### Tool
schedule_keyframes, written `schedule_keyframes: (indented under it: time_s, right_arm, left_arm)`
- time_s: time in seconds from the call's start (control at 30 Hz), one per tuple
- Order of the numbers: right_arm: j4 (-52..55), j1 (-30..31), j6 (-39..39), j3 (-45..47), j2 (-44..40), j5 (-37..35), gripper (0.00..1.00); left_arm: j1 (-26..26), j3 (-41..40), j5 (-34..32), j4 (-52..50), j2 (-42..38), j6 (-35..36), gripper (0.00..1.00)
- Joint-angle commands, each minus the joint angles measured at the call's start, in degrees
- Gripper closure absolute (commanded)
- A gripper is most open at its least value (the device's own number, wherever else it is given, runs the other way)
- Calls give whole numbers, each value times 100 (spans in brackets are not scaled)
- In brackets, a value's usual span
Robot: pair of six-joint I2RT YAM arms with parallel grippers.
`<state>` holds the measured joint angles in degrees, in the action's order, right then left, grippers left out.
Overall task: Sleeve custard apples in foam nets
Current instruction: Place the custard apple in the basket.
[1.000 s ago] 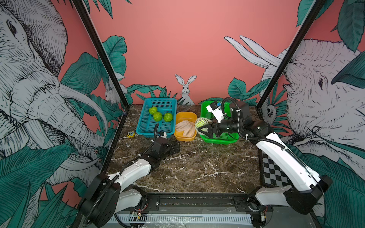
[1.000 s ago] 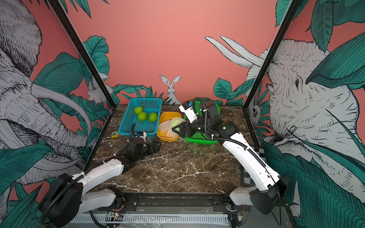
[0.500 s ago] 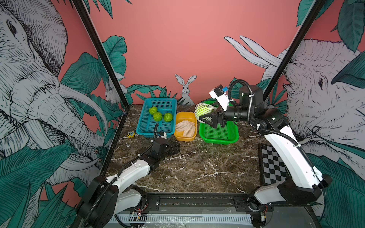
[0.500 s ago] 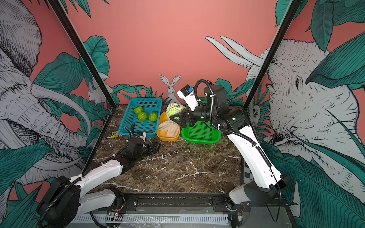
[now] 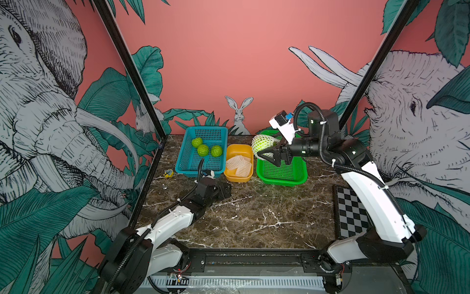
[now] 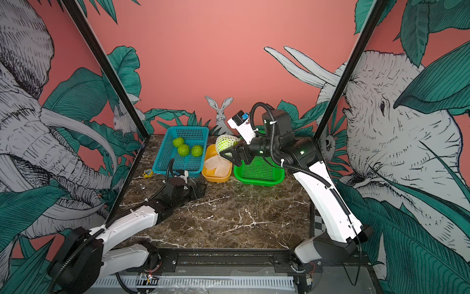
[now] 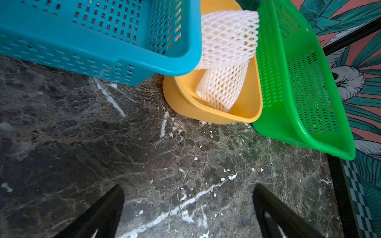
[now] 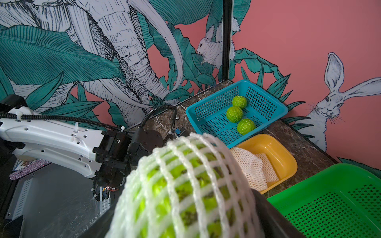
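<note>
While your right gripper (image 5: 267, 149) clasps the netted fruit (image 5: 260, 142), left gripper (image 7: 187, 186) spread empty, lower it gently into the green basket (image 5: 279, 181).

Looks down from high at the front over the whole table (image 5: 254, 216) in both top views. From the left wrist, faces the blue basket (image 7: 103, 51) low and close; from the right wrist, the same basket from higher.

I work in a staged lab booth: printed panels (image 5: 229, 51) of elephants (image 5: 50, 114), a rabbit (image 5: 239, 112) and jungle leaves wall me in, black frame posts (image 5: 129, 70) mark its corners, and a checkerboard calibration board (image 5: 349, 211) lies beside my marble-patterned table (image 5: 254, 211).
</note>
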<state>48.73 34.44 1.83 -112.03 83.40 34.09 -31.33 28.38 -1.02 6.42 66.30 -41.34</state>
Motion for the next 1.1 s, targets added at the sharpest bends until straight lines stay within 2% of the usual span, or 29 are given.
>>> schedule_keyframes:
  time_s: [0.0, 0.13, 0.33, 0.5, 0.7, 0.9, 1.07]
  right_arm:
    - [-159, -13, 116, -7, -87, 62, 18]
    - [-290, -95, 86, 282, -22, -498, 16]
    - [-942, -597, -244, 1106, 313, -971, 16]
    - [-1675, -1113, -500, 2024, 709, -1868, 16]
    - [-2037, -1618, -829, 2752, 1301, -2935, 17]
    - [-2113, -1936, -807, 3149, 1773, -3338, 17]
    - [-1904, -1973, -782, 3186, 2164, -3547, 17]
  left_arm:
    - [36, 135, -113, -97, -136, -39, 1]
    - [31, 133, -114, -97, -130, -41, 1]
    - [33, 98, -104, -94, -128, -27, 1]
    - [31, 44, -105, -116, -144, 3, 1]
    - [31, 44, -198, -231, -175, 82, 1]
    - [32, 109, -159, -247, -60, 121, 1]
    - [35, 146, -108, -262, -53, 100, 1]
